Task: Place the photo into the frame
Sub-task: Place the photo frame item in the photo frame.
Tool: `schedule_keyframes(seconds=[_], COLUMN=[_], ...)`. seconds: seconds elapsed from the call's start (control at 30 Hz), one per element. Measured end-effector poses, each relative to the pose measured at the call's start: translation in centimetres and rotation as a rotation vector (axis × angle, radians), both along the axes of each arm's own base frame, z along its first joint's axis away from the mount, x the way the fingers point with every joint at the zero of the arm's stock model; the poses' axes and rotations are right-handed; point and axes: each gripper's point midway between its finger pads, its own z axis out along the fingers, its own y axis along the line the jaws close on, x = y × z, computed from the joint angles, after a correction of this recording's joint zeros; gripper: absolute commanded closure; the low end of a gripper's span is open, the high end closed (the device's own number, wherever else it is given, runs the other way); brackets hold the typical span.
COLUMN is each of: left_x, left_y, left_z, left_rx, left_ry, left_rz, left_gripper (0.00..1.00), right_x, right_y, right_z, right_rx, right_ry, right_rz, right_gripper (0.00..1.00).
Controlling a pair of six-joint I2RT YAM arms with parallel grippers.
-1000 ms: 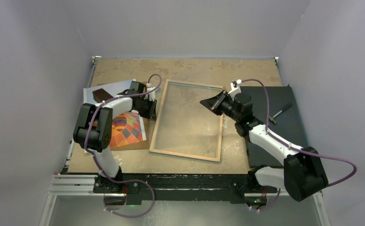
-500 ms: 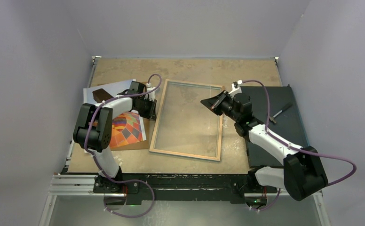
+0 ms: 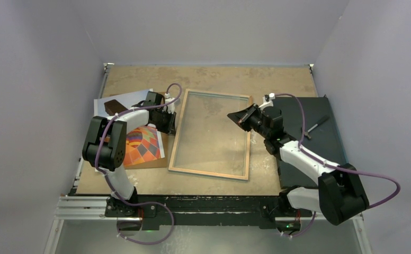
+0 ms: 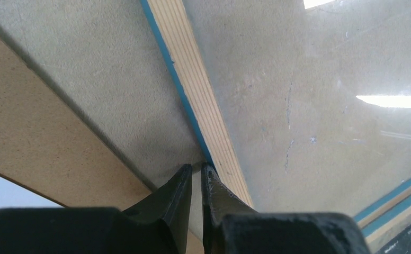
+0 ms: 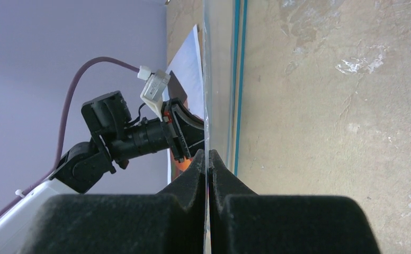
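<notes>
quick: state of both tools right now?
Left tool: nearly closed, tips at the frame's left rim, nothing visibly gripped.
Right tool: closed on the glass pane.

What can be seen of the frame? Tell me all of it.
The frame is a large rectangle with a light wooden back rim, a thin blue front edge and a clear glass pane. It sits mid-table, wooden side up, slightly skewed. The right fingers are shut on the pane's thin right edge. The left fingers, almost closed, meet its left rim's blue edge.

White-and-black arms (image 3: pixel 304 159) (purple cables (image 3: pixel 373 180) looped along each).
</notes>
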Motion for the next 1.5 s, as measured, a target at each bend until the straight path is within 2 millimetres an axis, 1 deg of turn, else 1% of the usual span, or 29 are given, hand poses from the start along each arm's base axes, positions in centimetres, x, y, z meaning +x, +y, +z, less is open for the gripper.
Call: schedule_keyframes(seconds=[0.13,0.4,0.8,1.1,1.5], left_x=[0.0,0.0,0.0,-0.1,-0.1], left_y=[0.0,0.0,0.0,0.0,0.1], left_z=[0.0,0.0,0.0,0.0,0.0], left_rx=[0.0,0.0,0.0,0.0,0.0], left_ry=[0.0,-0.001,-0.001,-0.002,-0.006], left_rz=[0.0,0.0,0.0,0.0,0.0], left_gripper=[0.9,0.89,0.89,0.9,0.9], right_x=[0.0,0.0,0.0,-0.3,-0.5], right_y=[-0.1,-1.0,-1.2,-1.7,-2.1], right_z=[-0.3,-1.9,-2.7,-4.3,-5.6], right_rx=[0.003,-0.004,-0.003,-0.026,-0.041], right_ry=[0.009,0.048,0.08,0.113,0.142], right_rz=[-0.011,-0.06,-0.076,-0.097,-0.118], right_gripper=[1.0,1.0,1.0,1.0,1.0])
